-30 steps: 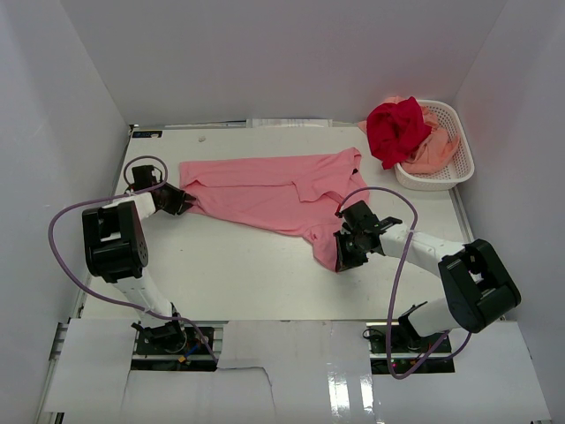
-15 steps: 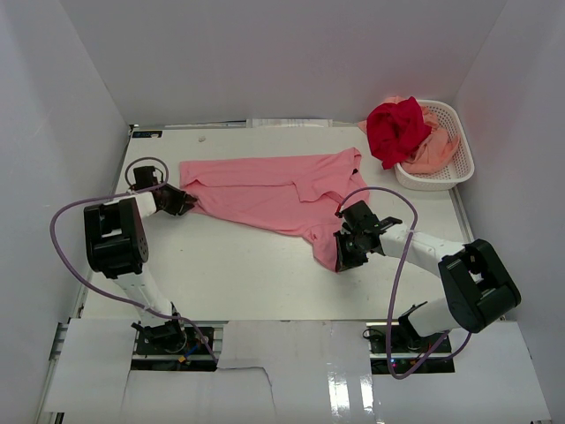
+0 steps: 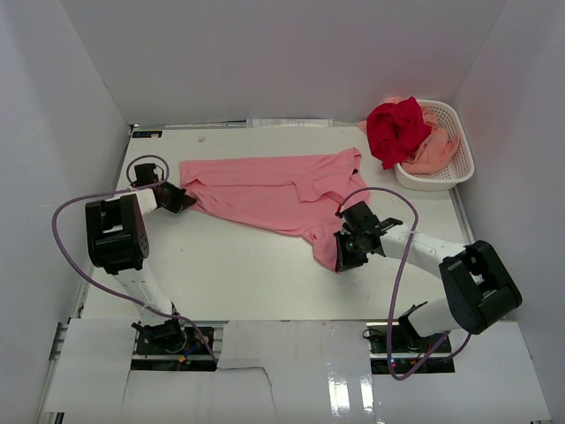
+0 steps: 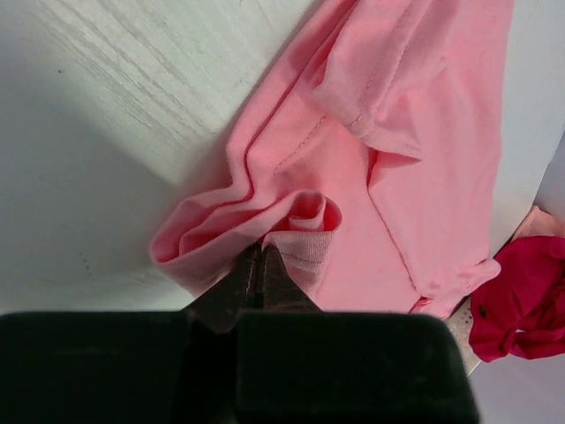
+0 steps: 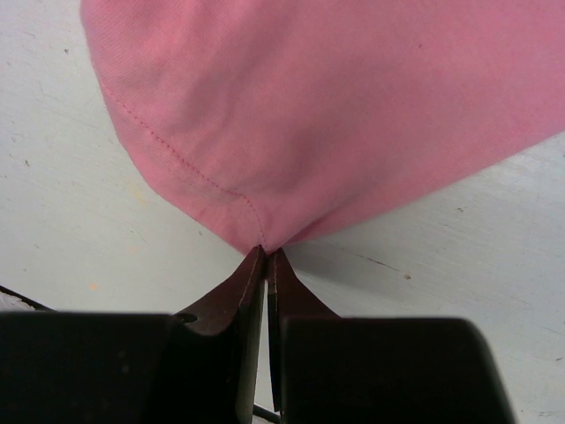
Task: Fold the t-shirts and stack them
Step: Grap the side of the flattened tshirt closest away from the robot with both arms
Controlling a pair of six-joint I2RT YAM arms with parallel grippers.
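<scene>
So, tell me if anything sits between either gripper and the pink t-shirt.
Nothing visible does. The left gripper is shut on the bunched left end of the pink t-shirt, and the right gripper is shut on its near corner.

My left arm and right arm: white links, black joint housings, looping purple cables, dark tapered fingers.
</scene>
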